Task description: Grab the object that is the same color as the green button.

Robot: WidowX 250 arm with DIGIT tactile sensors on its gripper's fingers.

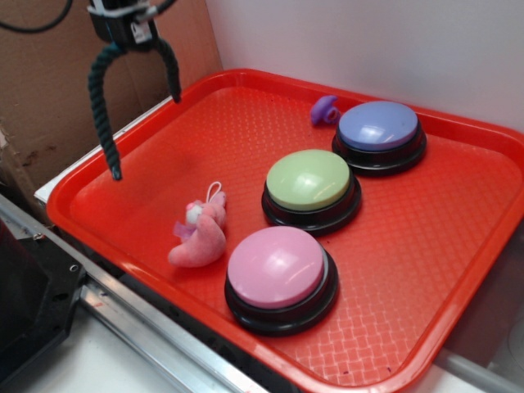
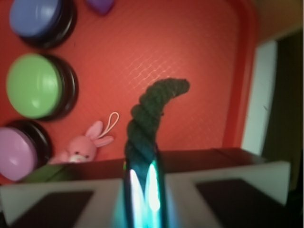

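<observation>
The gripper (image 1: 131, 39) is clamped on the rope (image 1: 103, 106) and hangs high over the tray's (image 1: 458, 295) left rim. The rope drapes from the jaws in two strands, one long and one short, with its tips clear of the tray; the wrist view shows its twisted strand pinched tight between the pads and curling out over the red floor.

It looks light, soft and floppy, with a rough braid that should not slip; it will sag and swing from wherever it is held, so a pinch near the middle seems the safest hold.

The green button (image 1: 309, 182) sits mid-tray between the pink and purple ones. The gripper's top is cut off in the exterior view, and the wrist view is blurred, so how much rope lies inside the jaws is probably unknowable
</observation>
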